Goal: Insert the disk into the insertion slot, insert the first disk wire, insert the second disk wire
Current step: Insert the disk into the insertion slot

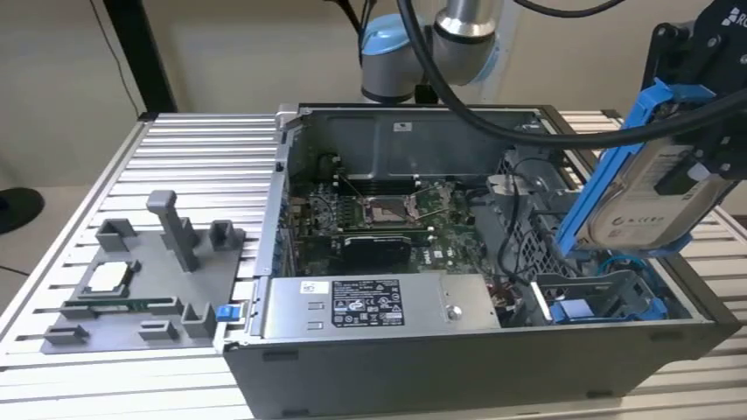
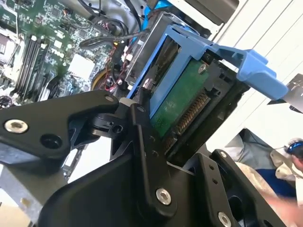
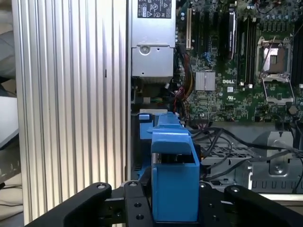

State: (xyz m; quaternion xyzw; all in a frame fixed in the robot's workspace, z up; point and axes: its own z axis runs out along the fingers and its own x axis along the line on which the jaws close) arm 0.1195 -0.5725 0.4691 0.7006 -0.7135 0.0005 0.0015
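My gripper is shut on the disk, a silver-grey drive with a white label in a bright blue carrier. I hold it tilted on edge above the right end of the open computer case. Directly below lies the insertion slot, a grey sheet-metal bay with blue tabs at its mouth. The disk hangs clear of the slot. In the second wrist view the disk's green board sits between my black fingers. Black cables run beside the cage; which are the disk wires I cannot tell.
A silver labelled power-supply box fills the case's front. The motherboard lies behind it. A grey plastic fixture tray with upright posts rests on the ribbed metal table at the exterior view's left. The arm's base stands behind the case.
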